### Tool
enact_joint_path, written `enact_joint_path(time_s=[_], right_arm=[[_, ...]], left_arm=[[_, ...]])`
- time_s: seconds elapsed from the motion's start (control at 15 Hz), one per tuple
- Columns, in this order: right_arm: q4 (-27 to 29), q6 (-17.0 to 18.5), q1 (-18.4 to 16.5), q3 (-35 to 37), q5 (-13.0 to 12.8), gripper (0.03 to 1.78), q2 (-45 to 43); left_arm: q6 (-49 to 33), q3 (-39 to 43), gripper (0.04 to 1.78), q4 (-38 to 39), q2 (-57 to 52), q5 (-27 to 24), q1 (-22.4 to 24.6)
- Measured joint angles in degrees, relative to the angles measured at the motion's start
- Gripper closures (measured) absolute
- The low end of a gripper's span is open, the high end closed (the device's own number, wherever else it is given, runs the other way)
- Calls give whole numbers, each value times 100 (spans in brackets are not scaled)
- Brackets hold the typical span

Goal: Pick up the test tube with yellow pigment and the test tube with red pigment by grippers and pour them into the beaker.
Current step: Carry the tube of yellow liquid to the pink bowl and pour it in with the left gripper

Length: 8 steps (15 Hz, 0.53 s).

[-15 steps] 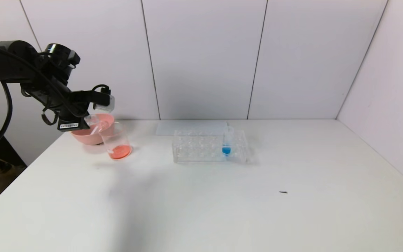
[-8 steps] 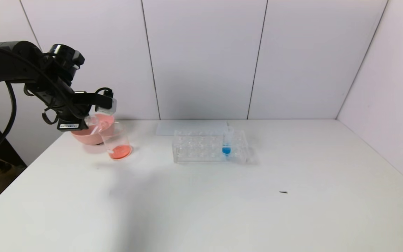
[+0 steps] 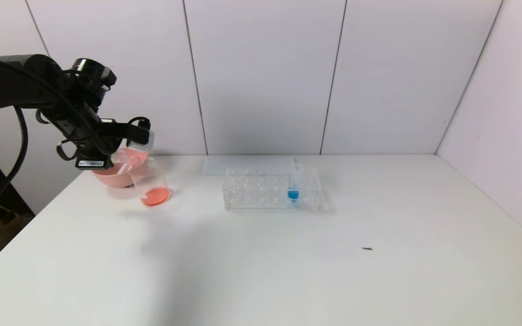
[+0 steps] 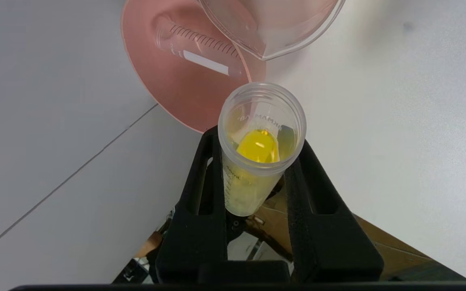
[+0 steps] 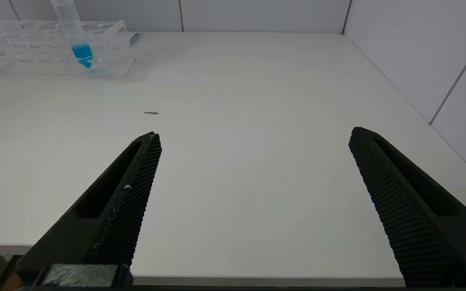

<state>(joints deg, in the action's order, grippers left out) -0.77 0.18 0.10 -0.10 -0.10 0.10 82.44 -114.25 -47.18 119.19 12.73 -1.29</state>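
My left gripper [image 3: 116,156] is shut on the test tube with yellow pigment [image 4: 259,149] and holds it tilted, its open mouth just short of the beaker's rim. Yellow liquid sits inside the tube. The beaker [image 3: 152,183] stands on the table with red-orange liquid in its bottom; its pour lip [image 4: 271,50] shows in the left wrist view. No tube with red liquid is in view; an empty clear tube [image 4: 196,44] lies in the pink bowl [image 4: 168,85]. My right gripper [image 5: 253,137] is open and empty above the table's near edge.
The pink bowl [image 3: 113,174] stands just behind and left of the beaker, near the table's left edge. A clear tube rack [image 3: 261,190] in the middle back holds a tube with blue liquid [image 3: 293,183]. A small dark speck [image 3: 367,248] lies on the table.
My left gripper has turned a little in place, with the yellow tube still in its grip. The beaker, bowl and rack have not moved.
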Motion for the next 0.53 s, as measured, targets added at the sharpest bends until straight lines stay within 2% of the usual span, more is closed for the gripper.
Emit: enact_joint_path(time_s=[0.53], right_arm=[[0, 0, -5, 0, 0, 11, 0]], left_arm=[[24, 0, 138, 62, 79, 273, -99]])
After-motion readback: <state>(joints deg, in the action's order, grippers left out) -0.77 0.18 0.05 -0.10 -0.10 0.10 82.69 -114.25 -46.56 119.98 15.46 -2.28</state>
